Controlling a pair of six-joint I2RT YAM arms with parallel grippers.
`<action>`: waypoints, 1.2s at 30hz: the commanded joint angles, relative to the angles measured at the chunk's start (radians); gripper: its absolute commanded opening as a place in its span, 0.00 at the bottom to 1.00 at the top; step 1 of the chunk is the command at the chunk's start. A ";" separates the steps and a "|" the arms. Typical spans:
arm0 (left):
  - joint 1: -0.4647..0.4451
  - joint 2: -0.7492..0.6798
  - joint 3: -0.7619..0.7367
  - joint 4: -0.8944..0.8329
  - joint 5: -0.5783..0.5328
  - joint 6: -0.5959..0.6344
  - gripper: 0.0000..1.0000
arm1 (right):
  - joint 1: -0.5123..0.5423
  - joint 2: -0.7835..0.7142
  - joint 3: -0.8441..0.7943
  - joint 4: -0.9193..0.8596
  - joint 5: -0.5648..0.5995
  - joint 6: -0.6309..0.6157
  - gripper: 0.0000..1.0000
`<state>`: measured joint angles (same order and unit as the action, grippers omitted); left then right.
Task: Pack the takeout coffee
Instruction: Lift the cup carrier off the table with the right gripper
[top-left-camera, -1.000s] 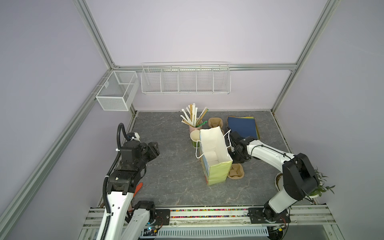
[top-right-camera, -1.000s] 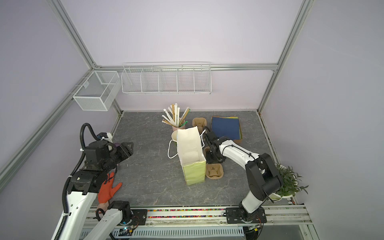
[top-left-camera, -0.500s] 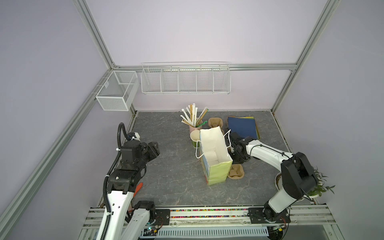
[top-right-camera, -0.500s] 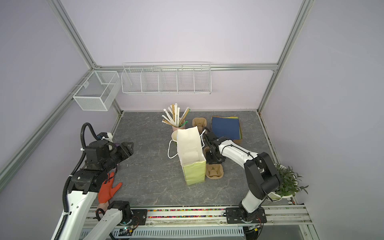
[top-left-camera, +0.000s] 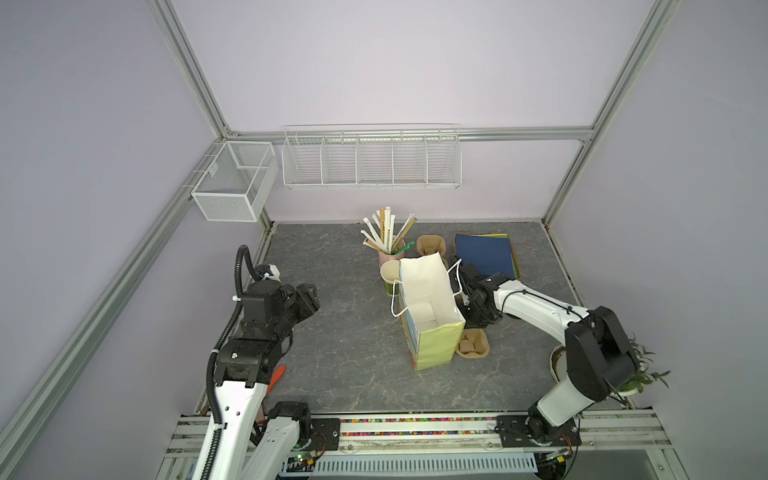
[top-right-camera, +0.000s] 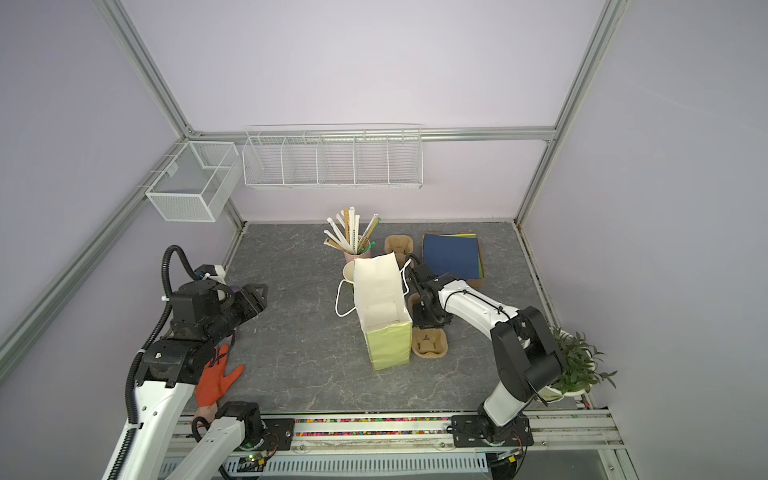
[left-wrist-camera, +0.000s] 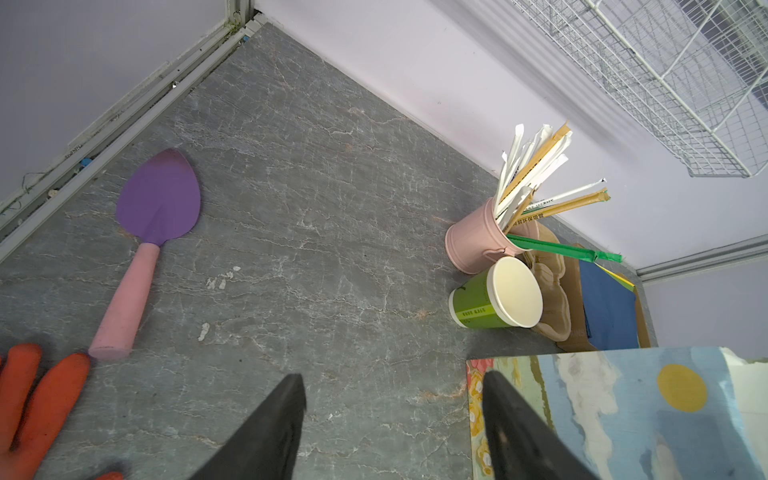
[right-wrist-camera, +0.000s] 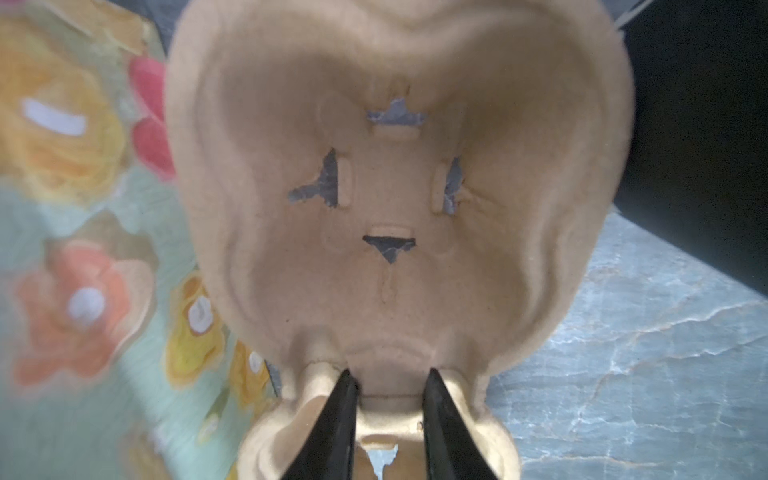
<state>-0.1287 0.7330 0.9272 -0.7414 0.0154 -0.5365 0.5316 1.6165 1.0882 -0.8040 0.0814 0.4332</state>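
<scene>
Right end effector (right-wrist-camera: 390, 372) straddles the ridge of the beige moulded-pulp cup carrier (right-wrist-camera: 395, 291), pinch unconfirmed; left end effector (left-wrist-camera: 392, 374) is spread, empty. The tall paper bag (top-left-camera: 436, 345) alongside looks empty; packing is not yet done.

Pale lilac walls (top-left-camera: 374, 62), aluminium frame posts (top-left-camera: 195, 75) in the corners, white wire shelf (top-left-camera: 370, 158) at 12 o'clock, white mesh basket (top-left-camera: 232, 187) at 10 o'clock, grey marbled table (top-left-camera: 332, 332), soft even light.

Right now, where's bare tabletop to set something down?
Free: between left arm and paper bag; bag to front rail. Crowded: behind bag, straw cup, green cup, carrier, blue folders; right of bag, another carrier under right arm.
</scene>
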 joint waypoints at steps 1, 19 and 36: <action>0.006 -0.003 0.002 -0.007 -0.012 0.026 0.68 | 0.004 -0.090 0.002 -0.055 0.005 0.008 0.28; 0.006 0.001 0.001 -0.006 -0.004 0.024 0.68 | 0.036 -0.525 0.177 -0.302 0.097 0.023 0.27; 0.006 0.008 -0.001 -0.004 -0.001 0.024 0.69 | 0.252 -0.476 0.718 -0.380 0.109 0.018 0.27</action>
<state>-0.1287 0.7399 0.9272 -0.7414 0.0162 -0.5369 0.7464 1.0996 1.7454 -1.1687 0.1795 0.4446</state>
